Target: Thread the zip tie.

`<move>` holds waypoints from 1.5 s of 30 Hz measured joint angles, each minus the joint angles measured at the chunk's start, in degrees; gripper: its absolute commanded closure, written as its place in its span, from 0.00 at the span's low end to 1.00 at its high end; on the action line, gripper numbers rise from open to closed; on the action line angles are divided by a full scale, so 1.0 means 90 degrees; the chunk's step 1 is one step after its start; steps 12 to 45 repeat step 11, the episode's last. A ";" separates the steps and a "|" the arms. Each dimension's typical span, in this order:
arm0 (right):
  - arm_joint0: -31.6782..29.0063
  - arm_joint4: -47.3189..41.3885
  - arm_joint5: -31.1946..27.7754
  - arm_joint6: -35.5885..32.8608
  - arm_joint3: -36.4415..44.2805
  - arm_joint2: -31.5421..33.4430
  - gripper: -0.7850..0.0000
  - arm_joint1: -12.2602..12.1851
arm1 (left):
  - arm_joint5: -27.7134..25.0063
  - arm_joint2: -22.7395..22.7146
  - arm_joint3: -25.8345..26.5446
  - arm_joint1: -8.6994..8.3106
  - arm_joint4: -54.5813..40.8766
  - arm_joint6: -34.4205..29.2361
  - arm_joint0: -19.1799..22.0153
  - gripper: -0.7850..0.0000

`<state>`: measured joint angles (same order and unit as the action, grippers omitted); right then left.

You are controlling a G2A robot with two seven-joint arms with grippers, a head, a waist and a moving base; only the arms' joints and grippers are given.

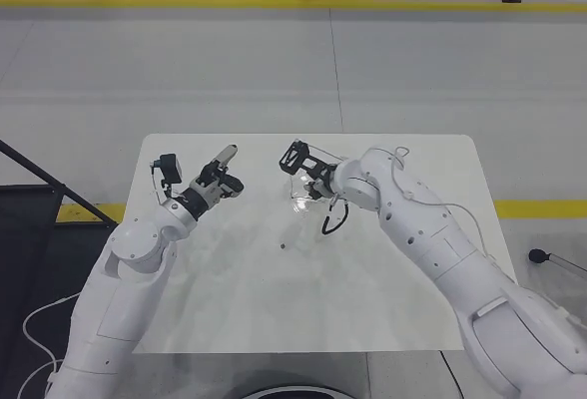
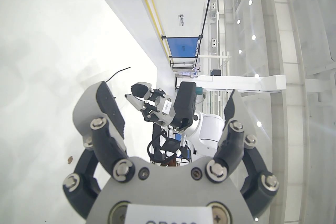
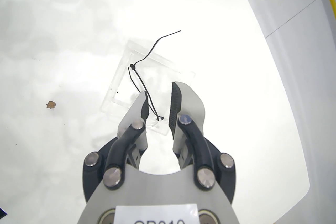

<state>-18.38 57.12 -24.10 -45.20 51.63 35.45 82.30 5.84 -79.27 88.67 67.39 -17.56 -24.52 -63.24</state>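
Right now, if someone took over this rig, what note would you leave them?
Left gripper: open, empty, held above the table, left of the tray.
Right gripper: open, empty, held high above the tray.
Tie: lies on the clear tray; neither gripper holds it.
Done: the tail seems to pass through the head, leaving a narrow loop, but the right gripper hides part of the loop, so this is unconfirmed.
Left: check the loop. If it isn't threaded, grasp the tie and feed the tail through the head.
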 measured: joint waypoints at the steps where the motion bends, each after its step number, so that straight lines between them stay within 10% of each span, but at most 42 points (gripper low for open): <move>1: 0.0002 -0.0028 -0.0029 0.0029 0.0024 0.0077 0.55 -0.0024 | -0.0026 -0.0011 0.0007 0.0002 -0.0006 0.0028 -0.0005 0.00; 11: -0.0607 -0.0327 -0.0786 0.0477 0.1108 0.1697 0.37 -0.0685 | -0.0145 -0.0053 0.0053 0.0016 -0.0046 0.0160 -0.0037 0.00; 45: -0.0607 -0.0327 -0.0786 0.0477 0.1108 0.1697 0.37 -0.0685 | -0.0145 -0.0053 0.0053 0.0016 -0.0046 0.0160 -0.0037 0.00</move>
